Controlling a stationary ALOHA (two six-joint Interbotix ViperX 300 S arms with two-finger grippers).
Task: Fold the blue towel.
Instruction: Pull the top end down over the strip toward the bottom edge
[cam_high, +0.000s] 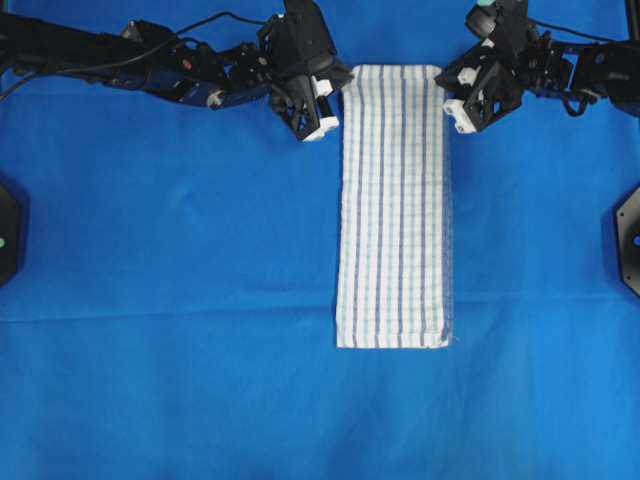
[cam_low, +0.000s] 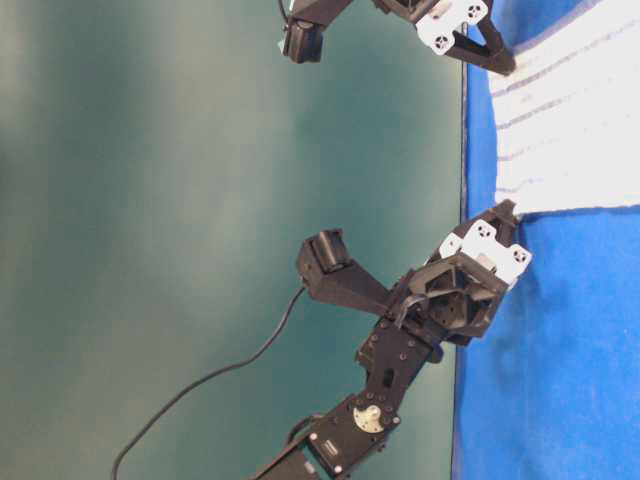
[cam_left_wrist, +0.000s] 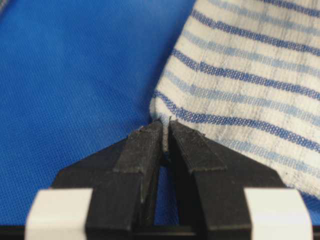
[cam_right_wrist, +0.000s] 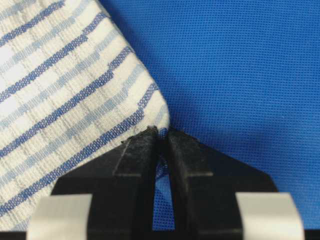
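The blue towel (cam_high: 393, 200), white with thin blue stripes, lies flat as a long narrow strip running from the far edge toward the front. My left gripper (cam_high: 345, 82) is at its far left corner. In the left wrist view the gripper (cam_left_wrist: 165, 125) is shut, with the tip of the towel (cam_left_wrist: 250, 75) corner pinched between its pads. My right gripper (cam_high: 446, 82) is at the far right corner. The right wrist view shows that gripper (cam_right_wrist: 162, 132) shut on the corner of the towel (cam_right_wrist: 65, 90). At table level the towel (cam_low: 570, 120) rests on the surface with both corners still low.
A plain blue sheet (cam_high: 150, 300) covers the table, with a faint crease across it near the towel's front end. Black fixtures stand at the left edge (cam_high: 8, 240) and the right edge (cam_high: 630, 245). Both arms stretch along the far side.
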